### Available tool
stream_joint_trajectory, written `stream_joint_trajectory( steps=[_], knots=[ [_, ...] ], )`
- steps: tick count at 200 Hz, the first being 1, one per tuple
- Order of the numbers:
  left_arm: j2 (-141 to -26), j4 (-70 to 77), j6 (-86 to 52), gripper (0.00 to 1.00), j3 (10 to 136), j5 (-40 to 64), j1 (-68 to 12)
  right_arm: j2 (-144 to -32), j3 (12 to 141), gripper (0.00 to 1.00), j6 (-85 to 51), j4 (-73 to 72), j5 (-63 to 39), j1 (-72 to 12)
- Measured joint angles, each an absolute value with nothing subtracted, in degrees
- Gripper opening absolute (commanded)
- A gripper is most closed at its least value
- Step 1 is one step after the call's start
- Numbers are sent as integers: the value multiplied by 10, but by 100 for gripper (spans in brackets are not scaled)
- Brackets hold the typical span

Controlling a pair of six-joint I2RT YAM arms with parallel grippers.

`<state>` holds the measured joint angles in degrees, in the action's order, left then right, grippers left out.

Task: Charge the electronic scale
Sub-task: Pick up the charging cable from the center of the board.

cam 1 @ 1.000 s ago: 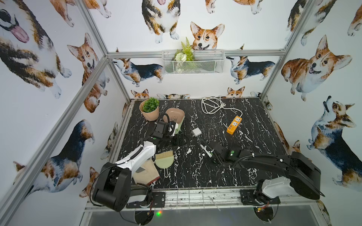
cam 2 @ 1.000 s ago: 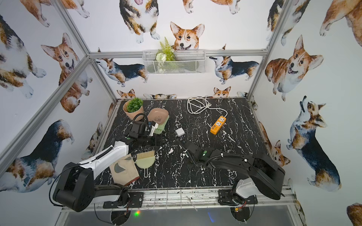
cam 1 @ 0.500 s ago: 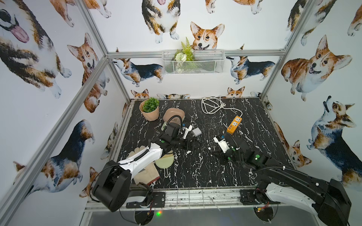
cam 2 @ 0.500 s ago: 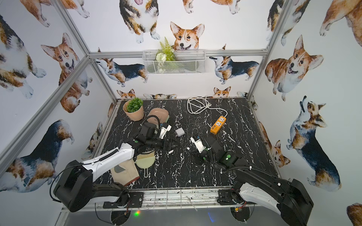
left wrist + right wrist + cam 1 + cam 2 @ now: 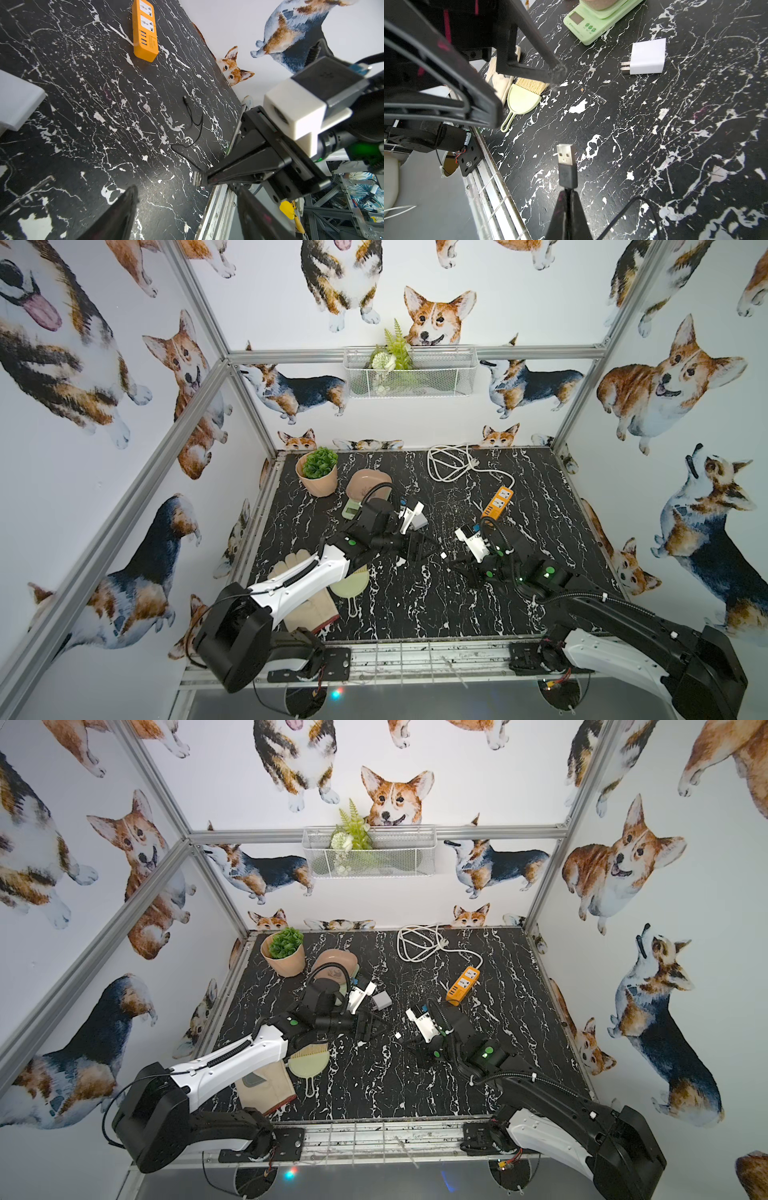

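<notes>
Right claw (image 5: pixel 568 192) pinches USB plug (image 5: pixel 566 164) by its tail. Left claw (image 5: pixel 417 547) gapes empty, facing it. Electronic scale (image 5: pixel 352 510) sits at 10 o'clock on the worktop (image 5: pixel 415 610). Risk: the shallow pinch lets the plug pivot or drop if handed over.

Marbled table (image 5: pixel 415 614), scale (image 5: pixel 591 29), charger (image 5: pixel 648 57), power strip (image 5: pixel 496 502), perhaps glove (image 5: pixel 309 614)
</notes>
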<state>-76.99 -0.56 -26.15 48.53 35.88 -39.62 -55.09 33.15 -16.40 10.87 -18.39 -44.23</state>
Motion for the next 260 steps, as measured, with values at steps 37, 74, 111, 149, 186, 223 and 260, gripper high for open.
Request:
stream_joint_trajectory(
  steps=[37, 74, 111, 149, 186, 223, 260],
  knots=[
    [-816, -4, -268, 61, 518, 363, -417, -561, 338, 0, -163, 106, -195, -441],
    [-841, -7, -280, 52, 530, 369, -422, -562, 341, 0, -162, 105, -196, -439],
    [-852, -8, -289, 37, 531, 384, -425, -566, 341, 0, -162, 105, -196, -439],
    [-851, -8, -292, 37, 533, 399, -425, -568, 343, 0, -155, 105, -195, -438],
    [-851, -11, -291, 34, 533, 406, -425, -566, 347, 0, -150, 106, -193, -435],
    [-851, -13, -292, 24, 533, 408, -425, -563, 349, 0, -149, 107, -187, -434],
    [-854, -15, -307, 12, 537, 408, -424, -563, 350, 0, -143, 110, -184, -434]
  ],
)
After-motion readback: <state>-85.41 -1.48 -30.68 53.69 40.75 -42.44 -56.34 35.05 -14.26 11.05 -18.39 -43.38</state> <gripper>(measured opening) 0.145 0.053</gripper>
